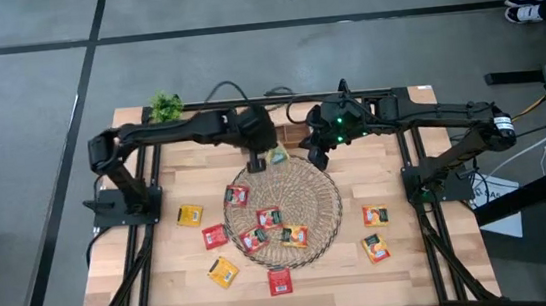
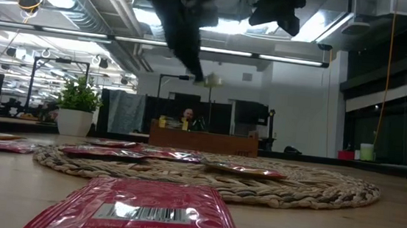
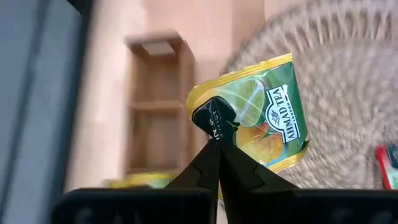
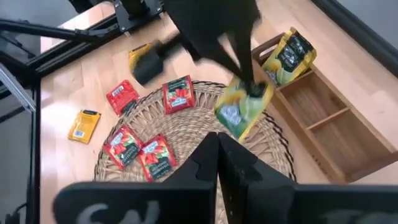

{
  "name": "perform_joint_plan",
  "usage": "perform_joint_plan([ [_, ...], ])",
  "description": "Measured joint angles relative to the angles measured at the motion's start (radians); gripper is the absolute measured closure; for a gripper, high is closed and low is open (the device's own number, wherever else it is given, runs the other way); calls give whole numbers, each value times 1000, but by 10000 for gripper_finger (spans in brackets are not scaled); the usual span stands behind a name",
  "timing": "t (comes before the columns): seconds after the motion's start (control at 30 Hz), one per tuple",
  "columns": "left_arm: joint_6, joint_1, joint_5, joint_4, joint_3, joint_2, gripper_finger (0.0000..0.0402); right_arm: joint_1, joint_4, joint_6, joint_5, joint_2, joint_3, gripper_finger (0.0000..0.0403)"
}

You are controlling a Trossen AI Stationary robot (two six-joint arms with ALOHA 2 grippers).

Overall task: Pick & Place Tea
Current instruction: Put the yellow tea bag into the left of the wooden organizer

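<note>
**Tea sachet, green-and-yellow, held aloft over mat's far edge**

Left gripper [image 3: 216, 134]: fingers pinched together on one corner of a green-and-yellow sachet [image 3: 261, 118], which hangs free above the far rim of the round wicker mat [image 1: 311, 184], beside the wooden compartment tray [image 4: 323, 118].

Right gripper [image 4: 217, 149]: hovering close by over the mat's far side, fingers pressed together, holding nothing.

Handling, judged: the sachet looks very light, thin and flexible; foil skin likely slick and prone to crumple. It dangles and may swing or twist from a corner hold. Best taken by a sealed edge or corner, as here; flat-lying ones offer little to grip and may slide on wood.

Legible marks: "AHMAD TEA" on a white label panel of the held sachet, over lime and citrus artwork. A barcode shows on the nearest red sachet [image 2: 139, 212] in the low view.

Other stock: a second green-and-yellow sachet [image 4: 289, 56] sits in the tray; red sachets [image 4: 178, 93] lie on the mat; more red and yellow ones [image 1: 191, 215] scattered on the table [image 1: 404, 261] around it.
</note>
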Motion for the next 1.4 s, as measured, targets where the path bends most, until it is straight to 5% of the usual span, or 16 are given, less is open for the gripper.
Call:
perform_joint_plan([
  [0.17, 68, -9, -64, 8, 21, -90, 400, -2, 14, 51, -10, 0, 0, 379],
  [0.53, 225, -47, -80, 83, 22, -213, 400, -15, 190, 144, -78, 0, 0, 226],
  [0.77, 269, -92, -78, 120, 22, -216, 400, -38, 170, 180, -78, 6, 0, 188],
  [1.13, 269, -106, -86, 142, 22, -215, 400, -38, 171, 192, -113, 42, -1, 204],
  [1.4, 269, -106, -86, 138, 22, -215, 400, -38, 170, 164, -160, 44, -1, 354],
])
